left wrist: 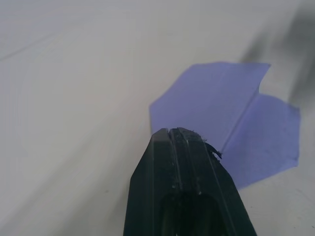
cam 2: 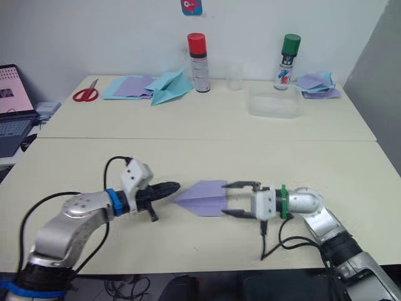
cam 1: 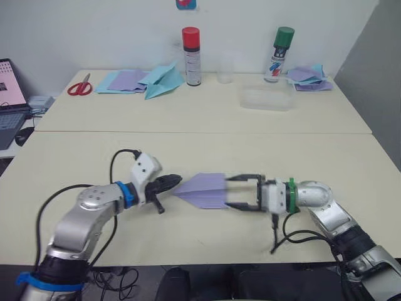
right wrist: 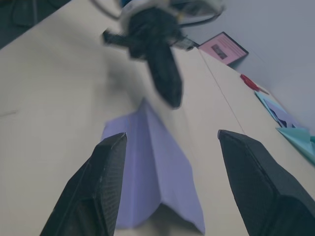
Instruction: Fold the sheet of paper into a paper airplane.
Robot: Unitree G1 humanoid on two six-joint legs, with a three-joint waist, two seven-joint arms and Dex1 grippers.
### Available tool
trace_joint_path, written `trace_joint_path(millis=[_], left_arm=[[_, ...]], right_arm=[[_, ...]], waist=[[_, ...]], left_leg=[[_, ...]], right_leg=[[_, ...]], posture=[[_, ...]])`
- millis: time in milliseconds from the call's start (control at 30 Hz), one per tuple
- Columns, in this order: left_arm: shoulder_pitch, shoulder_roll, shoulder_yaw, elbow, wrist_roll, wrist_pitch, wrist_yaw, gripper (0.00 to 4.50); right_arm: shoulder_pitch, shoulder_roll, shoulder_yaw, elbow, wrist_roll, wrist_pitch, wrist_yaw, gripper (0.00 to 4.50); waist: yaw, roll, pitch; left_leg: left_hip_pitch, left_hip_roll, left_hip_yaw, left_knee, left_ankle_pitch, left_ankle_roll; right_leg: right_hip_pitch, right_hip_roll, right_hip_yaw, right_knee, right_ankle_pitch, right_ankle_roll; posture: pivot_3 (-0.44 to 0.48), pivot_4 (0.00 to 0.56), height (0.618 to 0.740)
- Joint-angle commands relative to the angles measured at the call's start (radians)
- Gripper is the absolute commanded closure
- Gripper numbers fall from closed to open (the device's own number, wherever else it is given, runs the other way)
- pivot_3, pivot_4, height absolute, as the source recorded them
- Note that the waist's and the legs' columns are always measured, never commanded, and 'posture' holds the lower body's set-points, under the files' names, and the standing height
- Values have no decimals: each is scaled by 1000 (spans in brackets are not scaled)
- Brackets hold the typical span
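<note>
The sheet of paper (cam 1: pixel 203 190) lies flat on the near table as a lavender paper airplane: a pointed dart with a centre crease, its nose pointing left. My left gripper (cam 1: pixel 174 182) is shut, its tip at the dart's nose; whether it touches the paper I cannot tell. In the left wrist view the shut fingertips (left wrist: pixel 170 135) cover the nose of the dart (left wrist: pixel 226 108). My right gripper (cam 1: pixel 229 192) is open, and its two fingers straddle the dart's wide tail. The right wrist view shows the dart (right wrist: pixel 157 167) between the spread fingers (right wrist: pixel 106 172).
On the far table stand a red-capped spray can (cam 1: pixel 192 55), a green-capped can (cam 1: pixel 279 53), a clear cup (cam 1: pixel 225 68) and a clear plastic box (cam 1: pixel 266 98). A light-blue paper airplane (cam 1: pixel 163 81), paper piles (cam 1: pixel 125 81), red scissors (cam 1: pixel 80 86) and a laptop (cam 1: pixel 9 94) lie left.
</note>
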Motion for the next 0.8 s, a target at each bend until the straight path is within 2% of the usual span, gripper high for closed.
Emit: trace_joint_path(millis=[33, 233, 533, 800], left_arm=[[13, -31, -23, -9, 27, -14, 31, 4500], [28, -21, -82, 0, 70, -10, 5, 4500], [76, 26, -151, 18, 151, -89, -48, 4500], [89, -9, -140, 42, 140, -92, -26, 4500]], right_arm=[[11, 24, -45, -122, 8, 171, -57, 1444], [65, 20, -67, -201, -3, 299, -52, 1444], [70, 25, -82, -162, -11, 356, -13, 1444], [52, 47, -103, -153, -1, 399, 17, 1444]], waist=[[4, 0, 0], [6, 0, 0], [5, 0, 0], [5, 1, -2]], left_leg=[[-2, 0, -1, 0, 0, 0], [-9, -4, 1, 1, 0, 0], [-6, -3, 1, 2, 0, 0], [-5, -3, 1, 2, 0, 0]], right_leg=[[-1, 0, -1, 0, 1, -2], [-6, -3, 0, -2, 1, 0], [-4, -3, 0, -1, -1, 4], [-3, -3, 1, -1, -1, 4]], posture=[[0, 150, 740], [0, 150, 740], [0, 150, 740], [0, 150, 740]])
